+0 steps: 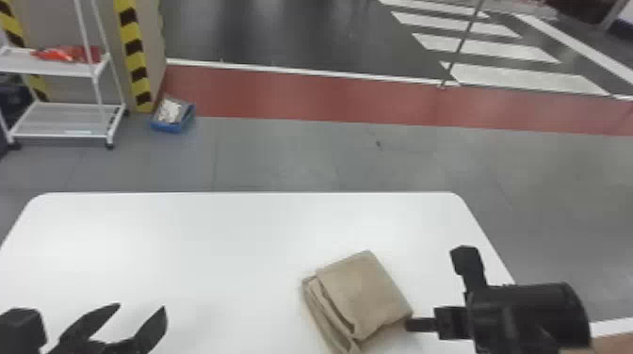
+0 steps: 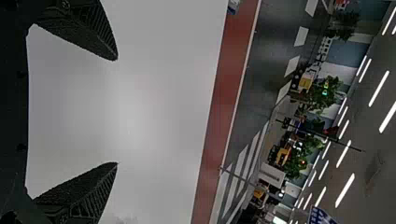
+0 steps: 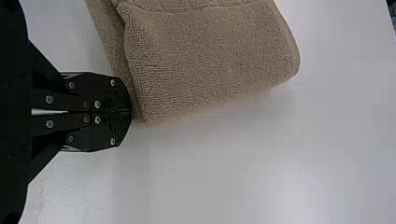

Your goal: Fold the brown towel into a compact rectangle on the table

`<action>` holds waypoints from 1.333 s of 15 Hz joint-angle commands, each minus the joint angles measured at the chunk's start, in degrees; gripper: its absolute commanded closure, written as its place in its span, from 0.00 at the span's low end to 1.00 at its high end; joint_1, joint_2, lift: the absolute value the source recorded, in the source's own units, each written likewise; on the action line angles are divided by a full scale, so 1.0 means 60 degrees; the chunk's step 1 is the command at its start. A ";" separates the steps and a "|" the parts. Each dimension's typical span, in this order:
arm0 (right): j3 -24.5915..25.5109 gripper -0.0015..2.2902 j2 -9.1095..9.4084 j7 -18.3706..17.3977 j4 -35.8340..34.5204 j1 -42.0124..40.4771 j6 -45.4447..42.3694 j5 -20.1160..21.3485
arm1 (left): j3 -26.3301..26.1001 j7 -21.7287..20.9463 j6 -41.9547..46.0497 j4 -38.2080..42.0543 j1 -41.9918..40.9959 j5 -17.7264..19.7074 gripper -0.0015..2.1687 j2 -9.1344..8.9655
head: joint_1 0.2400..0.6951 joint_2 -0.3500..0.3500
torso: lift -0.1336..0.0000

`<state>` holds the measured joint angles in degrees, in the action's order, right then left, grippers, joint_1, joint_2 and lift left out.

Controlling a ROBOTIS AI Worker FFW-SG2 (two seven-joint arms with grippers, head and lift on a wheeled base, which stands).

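While the towel (image 1: pixel 365 289) is lying near right, you are likely facing light, soft cloth

Its left layers are probably needing one joint pinch. Your right pincer (image 3: pixel 130 112) is sitting closed at the towel's right corner, catch unclear; your left pincer (image 2: pixel 117 111) is gaping.

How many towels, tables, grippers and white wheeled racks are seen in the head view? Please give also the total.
Brown towel: 1
White table: 1
Grippers: 2 (left gripper, right gripper)
White wheeled rack: 1
Total: 5
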<state>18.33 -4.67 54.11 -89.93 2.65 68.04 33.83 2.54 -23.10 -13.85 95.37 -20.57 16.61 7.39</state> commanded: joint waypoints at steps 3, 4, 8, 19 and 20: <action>-0.0140 0.90 0.0206 -0.1065 0.0882 0.0877 -0.0477 -0.0203 | 0.0016 -0.0032 0.0029 -0.0001 -0.0029 0.0044 0.04 0.0000 | 1.00 0.18 | 1.00; -0.0154 0.90 0.0280 -0.1211 0.0970 0.1009 -0.0565 -0.0276 | 0.0030 -0.0032 0.0029 0.0013 -0.0044 0.0044 0.04 0.0000 | 1.00 0.19 | 1.00; -0.0213 0.90 0.0514 -0.1519 0.0985 0.1097 -0.0887 -0.0511 | 0.0147 -0.0062 0.0029 0.0013 -0.0088 0.0074 0.04 0.0000 | 1.00 0.24 | 1.00; -0.0623 0.90 0.0734 -0.2691 0.1879 0.1932 -0.2235 -0.0760 | 0.0206 -0.0091 0.0088 0.0101 -0.0205 0.0103 0.04 0.0000 | 1.00 0.29 | 1.00; -0.0711 0.90 0.0786 -0.2823 0.2142 0.2020 -0.2791 -0.0760 | 0.0235 -0.0091 0.0146 0.0130 -0.0249 0.0118 0.04 0.0000 | 1.00 0.29 | 1.00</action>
<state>14.78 -0.23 37.61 -79.18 13.93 55.13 29.31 3.77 -23.65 -13.27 96.00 -21.80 17.23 7.38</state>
